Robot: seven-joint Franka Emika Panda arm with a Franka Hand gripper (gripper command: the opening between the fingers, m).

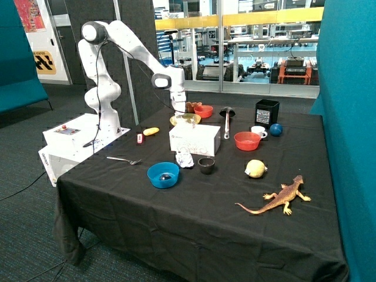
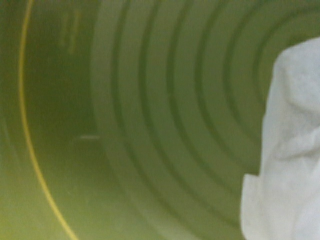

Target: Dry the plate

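Yellow-olive plate point(image 1: 185, 119): sits on the black tablecloth just behind the white box point(image 1: 194, 140), directly under the gripper; in the wrist view its ringed inner surface point(image 2: 150, 125) fills almost everything seen.
Gripper point(image 1: 179, 110): lowered onto the plate, at the end of the white arm point(image 1: 126, 44); whether its fingers are parted or closed cannot be told from either view.
White cloth or paper point(image 2: 287, 150): a crumpled wad lies against the plate's surface in the wrist view, right by the gripper's working end; what holds it is hidden.
Red-orange bowl point(image 1: 203, 110): just behind the gripper and plate, on the black tablecloth point(image 1: 200, 217).
Second red-orange bowl point(image 1: 247, 141): beyond the box from the gripper, next to a white cup point(image 1: 258, 131) and a blue ball point(image 1: 275, 129).
Black box point(image 1: 267, 112): farther off on that same side, well apart from the gripper.
Dark-headed utensil point(image 1: 227, 120): between the white box and the second red-orange bowl.
Blue bowl point(image 1: 163, 174): in front of the box, toward the table's near edge.
Crumpled white wad point(image 1: 185, 157): on the cloth just in front of the box, beside a small black cup point(image 1: 206, 165).
Fork point(image 1: 123, 159): on the cloth, on the arm-base side of the blue bowl.
Toy lizard point(image 1: 277, 198): near the front corner, far from the gripper, with a pale yellow lemon-like object point(image 1: 255, 168) close by.
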